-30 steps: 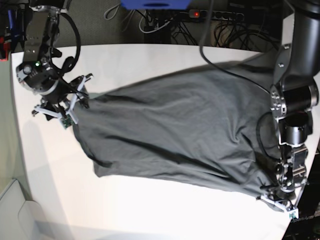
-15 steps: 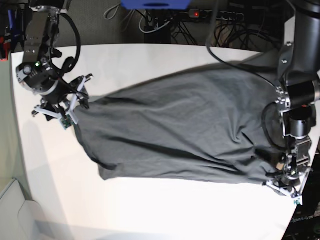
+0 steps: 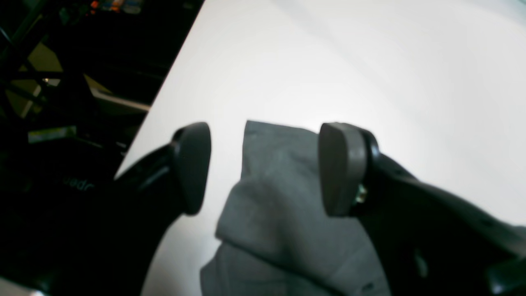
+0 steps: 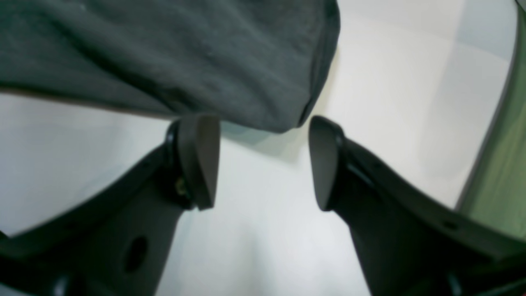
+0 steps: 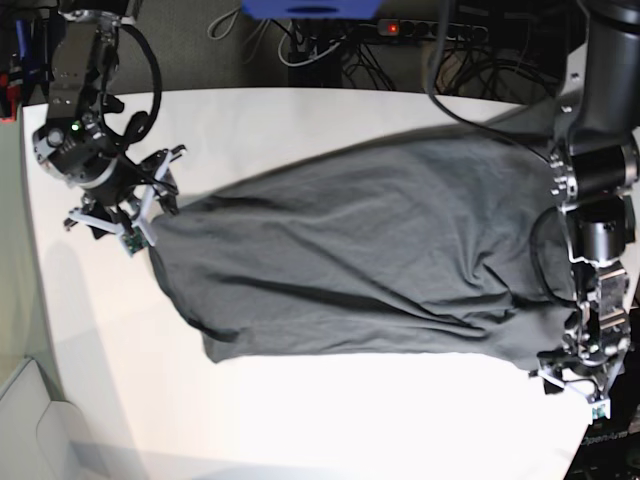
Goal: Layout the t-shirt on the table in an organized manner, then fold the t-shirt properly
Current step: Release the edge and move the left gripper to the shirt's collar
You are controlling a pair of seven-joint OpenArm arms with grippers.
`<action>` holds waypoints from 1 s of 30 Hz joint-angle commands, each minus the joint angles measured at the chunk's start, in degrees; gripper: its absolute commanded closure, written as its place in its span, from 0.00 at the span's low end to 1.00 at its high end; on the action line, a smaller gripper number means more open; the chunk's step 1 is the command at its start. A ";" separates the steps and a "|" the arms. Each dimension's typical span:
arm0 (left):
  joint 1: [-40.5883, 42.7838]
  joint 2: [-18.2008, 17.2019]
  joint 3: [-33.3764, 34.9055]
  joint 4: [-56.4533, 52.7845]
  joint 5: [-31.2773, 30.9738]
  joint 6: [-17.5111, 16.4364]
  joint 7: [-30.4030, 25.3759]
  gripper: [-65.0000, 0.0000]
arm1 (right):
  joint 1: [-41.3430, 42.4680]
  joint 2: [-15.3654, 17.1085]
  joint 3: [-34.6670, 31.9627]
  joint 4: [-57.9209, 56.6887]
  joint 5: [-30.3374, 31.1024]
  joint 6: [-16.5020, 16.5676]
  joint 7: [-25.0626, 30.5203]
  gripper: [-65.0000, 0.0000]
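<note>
The dark grey t-shirt (image 5: 350, 260) lies spread across the white table (image 5: 300, 120), wrinkled, running from the left side to the right edge. My left gripper (image 5: 572, 385) is at the shirt's near right corner. In the left wrist view this gripper (image 3: 263, 164) is open, and the t-shirt corner (image 3: 279, 197) lies loose on the table (image 3: 370, 61) between the fingers. My right gripper (image 5: 140, 215) is at the shirt's left end. In the right wrist view it (image 4: 263, 160) is open, with the t-shirt hem (image 4: 185, 53) just beyond the fingertips and bare table (image 4: 254, 230) between them.
The table's right edge runs right beside my left gripper, with dark floor (image 3: 82, 82) beyond it. Cables and a power strip (image 5: 430, 30) lie behind the far edge. A pale green surface (image 5: 10, 300) borders the table on the left.
My left gripper drew the shirt's right corner toward the near right edge, then opened and let it go. The cloth lies more stretched out. The right arm has not moved.
</note>
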 commanded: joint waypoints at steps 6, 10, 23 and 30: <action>4.61 -0.15 -0.40 15.68 -0.18 -0.01 9.43 0.39 | 0.49 0.50 0.12 0.91 0.50 -0.25 1.09 0.46; 11.21 1.52 -5.33 25.44 -0.18 -0.01 12.95 0.38 | 0.49 0.41 0.12 0.91 0.50 -0.25 1.09 0.46; 27.82 5.57 -15.17 43.99 -0.35 -0.19 23.50 0.38 | 0.49 0.41 0.12 0.91 0.50 -0.25 0.74 0.45; 39.34 8.82 -19.74 49.79 -5.19 -0.19 24.81 0.38 | 0.49 0.41 0.12 0.91 0.50 -0.25 0.65 0.45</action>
